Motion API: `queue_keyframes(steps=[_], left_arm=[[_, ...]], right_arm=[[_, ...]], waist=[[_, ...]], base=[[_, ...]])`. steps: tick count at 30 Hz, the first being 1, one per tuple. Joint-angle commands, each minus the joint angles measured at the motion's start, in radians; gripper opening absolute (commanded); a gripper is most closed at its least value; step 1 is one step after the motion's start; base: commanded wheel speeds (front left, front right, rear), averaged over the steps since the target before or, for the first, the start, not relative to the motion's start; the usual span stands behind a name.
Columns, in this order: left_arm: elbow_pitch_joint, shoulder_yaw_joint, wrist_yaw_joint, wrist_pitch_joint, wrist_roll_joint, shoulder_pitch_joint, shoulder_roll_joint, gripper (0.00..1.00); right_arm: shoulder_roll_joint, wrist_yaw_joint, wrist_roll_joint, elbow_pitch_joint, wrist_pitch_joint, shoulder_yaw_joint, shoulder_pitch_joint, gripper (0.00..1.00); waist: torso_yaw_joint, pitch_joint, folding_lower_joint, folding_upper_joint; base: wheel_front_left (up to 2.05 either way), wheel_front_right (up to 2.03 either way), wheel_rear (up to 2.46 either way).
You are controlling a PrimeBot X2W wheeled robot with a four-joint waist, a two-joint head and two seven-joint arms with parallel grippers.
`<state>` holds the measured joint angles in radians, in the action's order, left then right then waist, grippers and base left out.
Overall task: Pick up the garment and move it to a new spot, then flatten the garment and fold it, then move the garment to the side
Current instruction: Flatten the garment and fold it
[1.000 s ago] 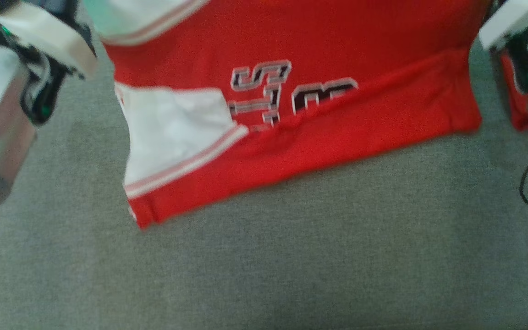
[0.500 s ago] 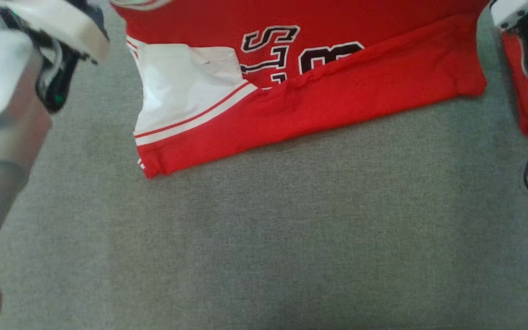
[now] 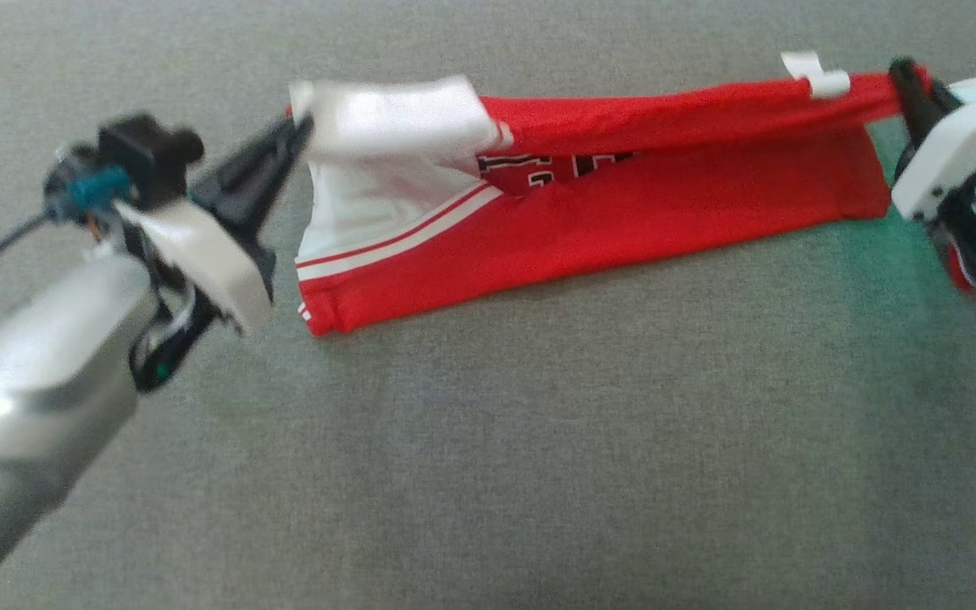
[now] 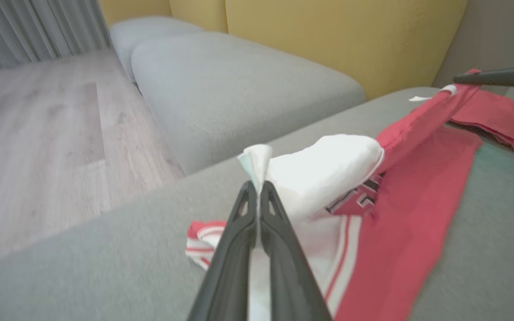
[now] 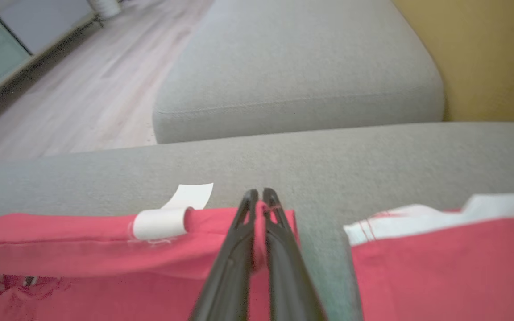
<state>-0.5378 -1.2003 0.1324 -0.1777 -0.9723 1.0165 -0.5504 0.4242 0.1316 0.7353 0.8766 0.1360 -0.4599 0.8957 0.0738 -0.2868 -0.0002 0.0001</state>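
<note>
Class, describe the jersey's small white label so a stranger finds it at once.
On the grey cushion sits a red jersey, its lifted edge held taut. Near the right pincer, the label curls over that edge: a small white strip, unlike the broad white panel at the left pincer.

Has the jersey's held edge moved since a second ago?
Yes. The jersey edge, pinched by the left gripper and right gripper, has come toward its hem lying on the cushion, covering most of the lettering. The camera shifted too.
</note>
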Motion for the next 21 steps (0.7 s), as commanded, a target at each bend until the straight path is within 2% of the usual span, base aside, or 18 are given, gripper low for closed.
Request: queue_keyframes(steps=[1, 7, 11, 21], left_arm=[[0.045, 0.021, -0.002, 0.011, -0.023, 0.016, -0.058, 0.00], [0.194, -0.040, -0.002, 0.078, -0.088, -0.043, -0.139, 0.00], [0.247, -0.058, -0.002, 0.112, -0.099, -0.062, -0.166, 0.00], [0.239, -0.073, -0.002, 0.148, -0.076, -0.101, -0.137, 0.00]], right_arm=[[0.022, -0.001, 0.017, -0.034, 0.013, -0.019, -0.021, 0.00], [0.071, -0.001, 0.038, -0.041, 0.071, -0.071, -0.067, 0.00], [0.096, -0.001, 0.037, -0.039, 0.098, -0.101, -0.078, 0.00], [0.113, -0.001, 0.045, -0.039, 0.160, -0.179, -0.090, 0.00]], waist=[[0.008, 0.014, 0.0002, -0.0001], [0.017, 0.030, 0.0002, -0.0001], [0.020, 0.032, 0.0002, -0.0001], [0.007, 0.032, 0.0002, -0.0001]], base=[[0.00, 0.00, 0.00], [0.00, 0.00, 0.00], [0.00, 0.00, 0.00], [0.00, 0.00, 0.00]])
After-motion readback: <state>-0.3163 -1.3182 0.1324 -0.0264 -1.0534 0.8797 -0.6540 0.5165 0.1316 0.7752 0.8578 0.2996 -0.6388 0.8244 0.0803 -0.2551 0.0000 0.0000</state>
